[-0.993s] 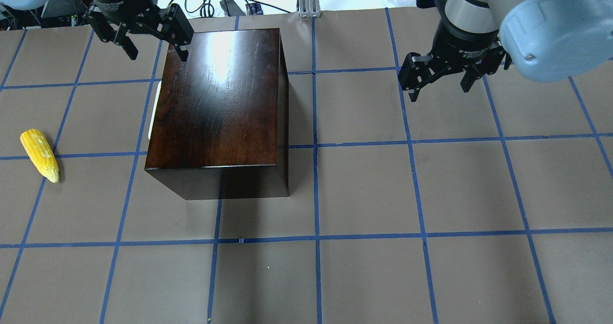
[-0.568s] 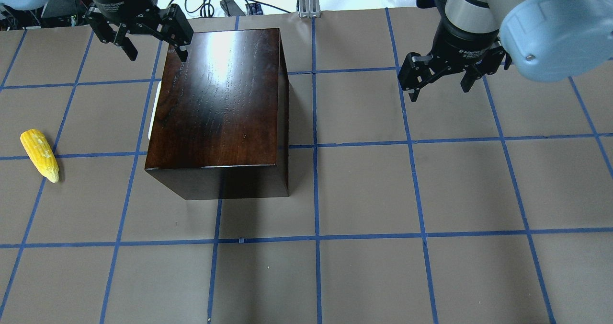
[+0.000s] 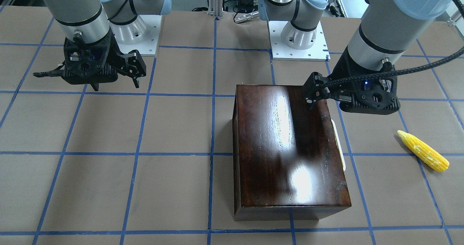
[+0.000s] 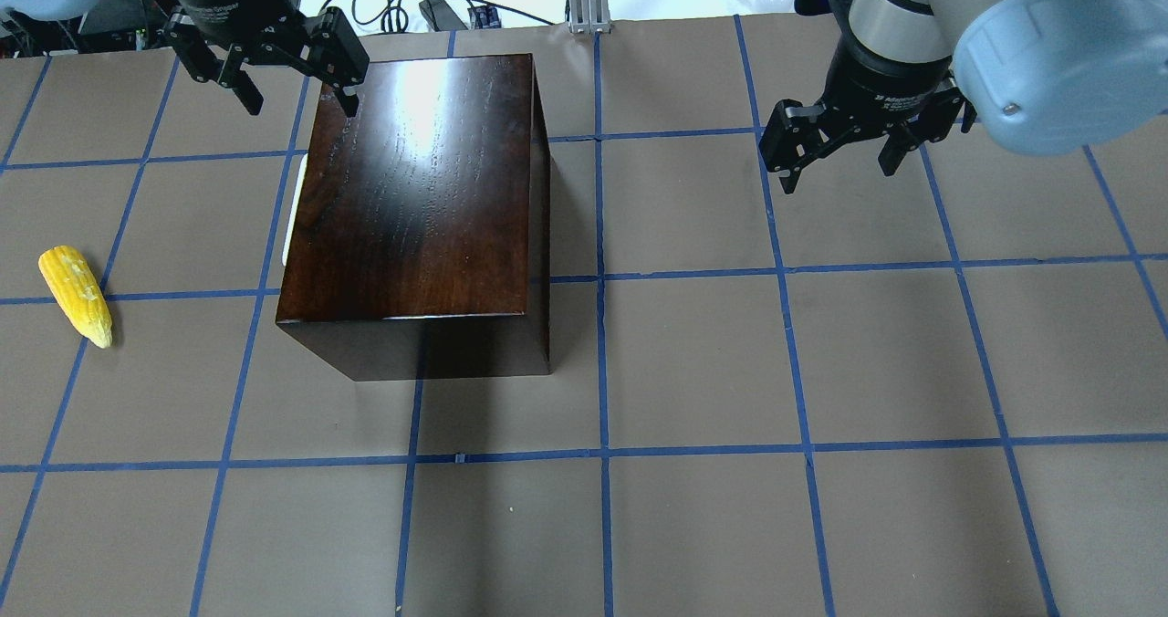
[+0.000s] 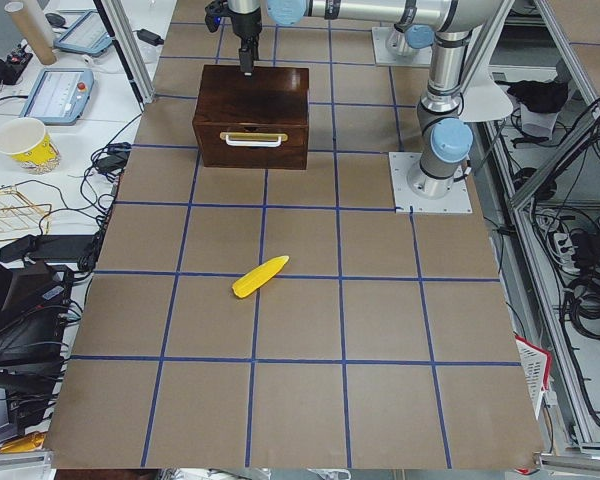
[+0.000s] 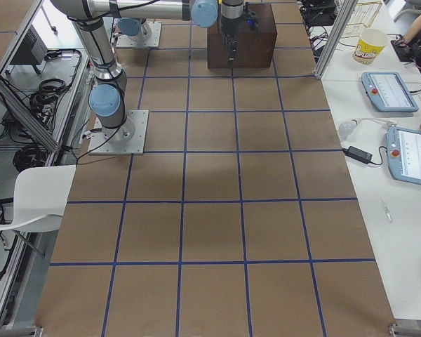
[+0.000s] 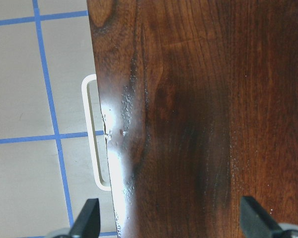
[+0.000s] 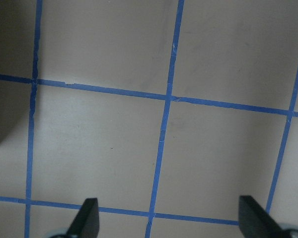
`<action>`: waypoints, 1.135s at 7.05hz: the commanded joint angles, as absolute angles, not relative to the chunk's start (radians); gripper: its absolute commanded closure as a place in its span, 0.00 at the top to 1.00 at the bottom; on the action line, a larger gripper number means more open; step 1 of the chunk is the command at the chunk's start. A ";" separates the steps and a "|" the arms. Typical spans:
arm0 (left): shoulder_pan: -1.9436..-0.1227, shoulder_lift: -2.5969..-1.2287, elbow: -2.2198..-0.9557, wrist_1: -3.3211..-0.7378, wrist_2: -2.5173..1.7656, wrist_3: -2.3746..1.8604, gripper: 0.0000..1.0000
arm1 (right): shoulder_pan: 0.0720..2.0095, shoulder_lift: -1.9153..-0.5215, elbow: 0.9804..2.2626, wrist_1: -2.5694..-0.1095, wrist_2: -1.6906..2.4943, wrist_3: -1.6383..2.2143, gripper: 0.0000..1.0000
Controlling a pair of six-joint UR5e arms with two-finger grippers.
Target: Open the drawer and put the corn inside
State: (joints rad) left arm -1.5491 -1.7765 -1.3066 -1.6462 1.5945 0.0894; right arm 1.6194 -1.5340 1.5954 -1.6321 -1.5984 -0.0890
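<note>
Here, the bumpy yellow corn (image 4: 76, 296) tapers to a point, left hand (image 4: 301, 106) and right hand (image 4: 838, 177) spread.

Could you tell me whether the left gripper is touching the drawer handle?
Apart. The exterior left view shows the left gripper over the box's top, bare wood between it and the handle on the front.

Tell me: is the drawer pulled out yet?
No, the drawer front sits flush in the wooden box, its white handle ungripped.
</note>
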 commanded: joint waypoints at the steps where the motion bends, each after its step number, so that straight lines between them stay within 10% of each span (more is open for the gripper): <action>1: -1.546 -1.776 -1.307 -1.640 1.562 0.089 1.00 | 1.618 -1.534 1.595 -1.632 -1.598 -0.089 1.00; 8: -1.485 -1.778 -1.298 -1.641 1.559 0.114 1.00 | 1.621 -1.534 1.595 -1.632 -1.598 -0.089 1.00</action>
